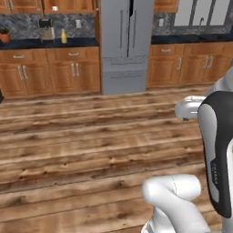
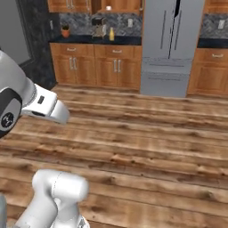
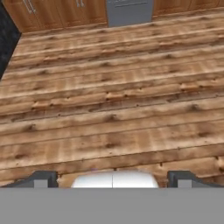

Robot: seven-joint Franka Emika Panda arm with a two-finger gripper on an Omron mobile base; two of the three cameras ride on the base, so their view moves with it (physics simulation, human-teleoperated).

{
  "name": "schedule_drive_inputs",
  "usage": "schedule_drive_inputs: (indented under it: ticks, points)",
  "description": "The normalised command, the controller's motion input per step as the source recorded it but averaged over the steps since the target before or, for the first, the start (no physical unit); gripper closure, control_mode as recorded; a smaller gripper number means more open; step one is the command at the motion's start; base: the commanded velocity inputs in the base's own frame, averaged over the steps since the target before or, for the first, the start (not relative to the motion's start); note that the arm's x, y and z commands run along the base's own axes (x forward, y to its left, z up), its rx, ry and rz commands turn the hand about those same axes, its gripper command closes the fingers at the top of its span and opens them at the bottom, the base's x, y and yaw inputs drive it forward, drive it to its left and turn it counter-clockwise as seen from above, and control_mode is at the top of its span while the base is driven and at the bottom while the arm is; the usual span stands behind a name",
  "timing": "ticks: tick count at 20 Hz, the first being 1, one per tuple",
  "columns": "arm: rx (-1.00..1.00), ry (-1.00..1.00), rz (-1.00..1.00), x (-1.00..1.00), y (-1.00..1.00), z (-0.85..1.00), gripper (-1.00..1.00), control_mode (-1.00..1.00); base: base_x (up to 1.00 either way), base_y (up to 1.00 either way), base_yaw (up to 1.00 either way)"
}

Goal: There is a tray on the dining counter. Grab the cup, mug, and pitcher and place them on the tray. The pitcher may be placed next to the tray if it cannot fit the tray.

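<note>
Across the room, on the far black counter (image 1: 50,43) backed by grey tile, stands a small yellow bottle shape, which I take to be the pitcher (image 1: 64,36), just right of a dark appliance (image 1: 46,29) and well right of a potted plant (image 1: 4,34). From the right base view the same pitcher (image 2: 111,34) sits above wooden cabinets (image 2: 95,64), left of the grey fridge (image 2: 165,44). It is small and distant, but I can make out a narrow neck and no handle. I judge it rigid and smooth, likely slippery, top-heavy if taken high, so the round body near its middle looks the safest place to grip. Between me and that counter lies a wide stretch of bare plank floor (image 1: 91,150). My claw (image 3: 113,179) points down at that floor, its two dark fingertips (image 3: 41,179) standing far apart at the bottom of the hand view, with nothing between them and nothing touching them. So the claw is wide open and empty, hanging over bare planks. Before any grasp I would need to drive much closer to the counter.
</note>
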Motion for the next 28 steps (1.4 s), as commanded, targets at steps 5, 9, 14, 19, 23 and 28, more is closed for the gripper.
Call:
schedule_drive_inputs:
  ticks: [5,9,14,19,23,28]
  points:
    - [0.0,0.0,0.0,0.0,0.0,0.0,-1.0,1.0,1.0,-0.01,0.04]
    - [0.0,0.0,0.0,0.0,0.0,0.0,-1.0,1.0,1.0,0.0,0.05]
    - [0.0,0.0,0.0,0.0,0.0,0.0,-1.0,1.0,1.0,-0.01,0.04]
    - [0.0,0.0,0.0,0.0,0.0,0.0,-1.0,1.0,1.0,-0.02,0.05]
    - [0.0,0.0,0.0,0.0,0.0,0.0,-1.0,1.0,1.0,0.0,0.05]
    - [0.0,0.0,0.0,0.0,0.0,0.0,-1.0,1.0,1.0,-0.02,0.07]
